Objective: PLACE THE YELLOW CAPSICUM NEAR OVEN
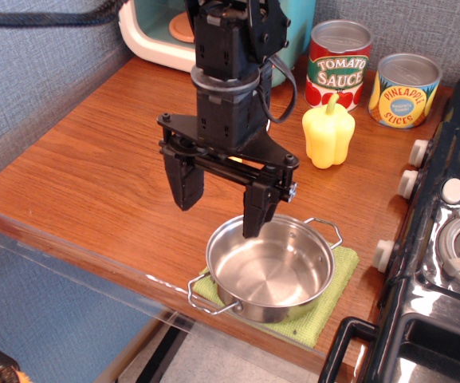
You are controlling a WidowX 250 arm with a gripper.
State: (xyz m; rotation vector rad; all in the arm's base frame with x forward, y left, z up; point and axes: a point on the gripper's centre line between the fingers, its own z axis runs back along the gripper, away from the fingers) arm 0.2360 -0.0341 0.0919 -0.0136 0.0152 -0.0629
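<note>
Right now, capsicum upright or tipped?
Upright. The yellow capsicum stands on the table with its stem pointing up, in front of the tomato sauce can, apart from the open gripper.

Red can [339, 64]: "TOMATO SAUCE" in white letters on a green band, with red tomatoes pictured under it.
Yellow can [404, 90]: "PINEAPPLE SLICES" in dark red letters on a yellow round patch; smaller marks in the middle of the patch are too small to read.
Place of the cans: both stand upright at the back of the counter [94, 152], the red can left of the yellow one, just beside each other.
Stove [453, 239]: white knobs and red dots on a burner, no readable marks.
Elsewhere: no other text, number or brand can be read.
</note>
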